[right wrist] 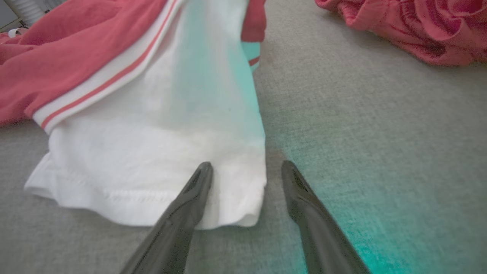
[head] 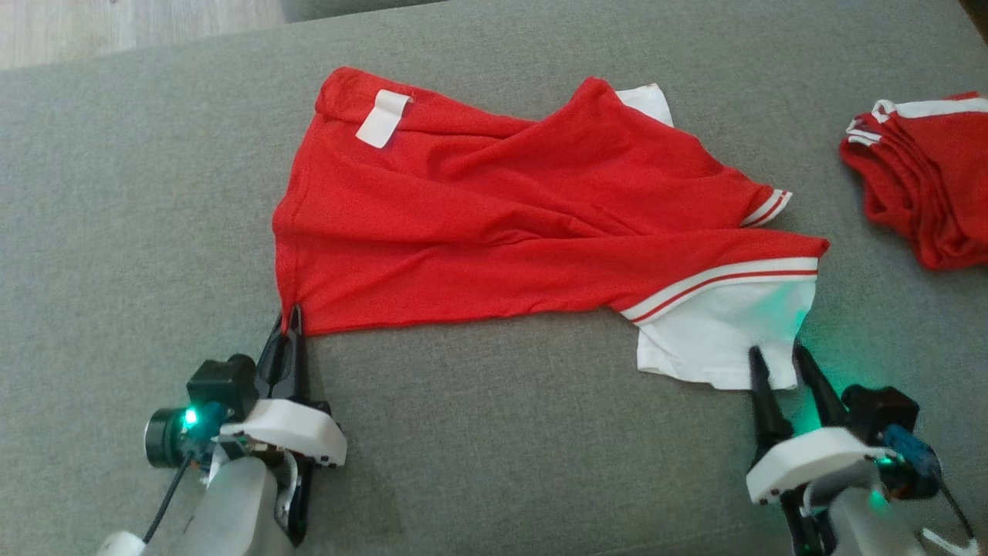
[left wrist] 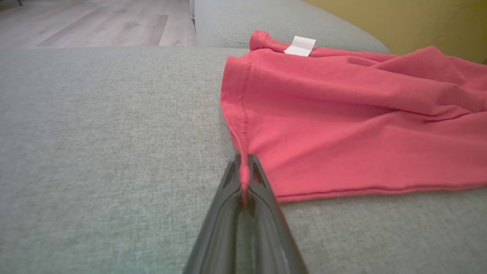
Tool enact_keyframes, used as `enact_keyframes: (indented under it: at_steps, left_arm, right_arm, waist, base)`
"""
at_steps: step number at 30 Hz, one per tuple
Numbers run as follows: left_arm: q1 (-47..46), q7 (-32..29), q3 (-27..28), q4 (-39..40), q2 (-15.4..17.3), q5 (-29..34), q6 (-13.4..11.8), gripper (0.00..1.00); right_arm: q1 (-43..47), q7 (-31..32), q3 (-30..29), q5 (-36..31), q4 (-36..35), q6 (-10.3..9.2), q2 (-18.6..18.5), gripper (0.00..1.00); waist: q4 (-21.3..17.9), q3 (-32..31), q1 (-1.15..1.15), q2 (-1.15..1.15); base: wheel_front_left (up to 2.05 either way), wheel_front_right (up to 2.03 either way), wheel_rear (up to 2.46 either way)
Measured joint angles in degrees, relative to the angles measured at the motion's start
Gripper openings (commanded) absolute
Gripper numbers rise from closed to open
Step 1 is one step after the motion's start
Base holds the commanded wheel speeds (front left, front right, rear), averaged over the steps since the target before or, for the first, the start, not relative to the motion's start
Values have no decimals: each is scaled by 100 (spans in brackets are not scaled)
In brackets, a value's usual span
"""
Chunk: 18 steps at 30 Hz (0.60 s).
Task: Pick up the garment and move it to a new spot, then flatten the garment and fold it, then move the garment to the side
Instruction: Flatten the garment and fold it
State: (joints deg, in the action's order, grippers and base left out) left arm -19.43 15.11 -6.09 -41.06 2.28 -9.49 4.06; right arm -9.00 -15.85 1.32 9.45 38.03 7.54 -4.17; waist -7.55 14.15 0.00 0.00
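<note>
Red knit garment (head: pixel 494 224) lay rumpled on grey fabric cushion (head: pixel 116 232). Left gripper (head: pixel 292 318), 7 o'clock, clamped its corner; right gripper (head: pixel 778 354), 5 o'clock, gaped empty at white hem (head: pixel 718 374).

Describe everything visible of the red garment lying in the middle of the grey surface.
The red garment lies spread but wrinkled on the grey cushion; the cloth looks thin and soft. It has white sleeves with red-and-white striped bands and a white label at its far left. The left claw is shut on its near left corner; the open right claw straddles the near sleeve's edge.
</note>
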Motion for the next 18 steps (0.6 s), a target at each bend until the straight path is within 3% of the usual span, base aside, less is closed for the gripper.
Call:
enact_keyframes:
  at_steps: [1, 9, 18]
  left_arm:
    - [6, 0, -2, 19, 0, 1, 0, 0]
    - [314, -41, 65, 264, -2, 19, 0, 0]
    - [326, -42, 480, 1534, 81, 114, 68, 0]
  right_arm:
    - [-93, -11, 23, 52, 98, 0, -1, 0]
    - [-196, 87, 297, 430, 54, 0, -87, 0]
    - [-216, 108, 647, 1147, -1823, 0, -305, 0]
  waist:
    - [8, -7, 0, 0]
    - [55, -224, 1, 0]
    - [209, -675, 0, 0]
  base:
    - [0, 0, 0]
    - [0, 0, 0]
    - [0, 0, 0]
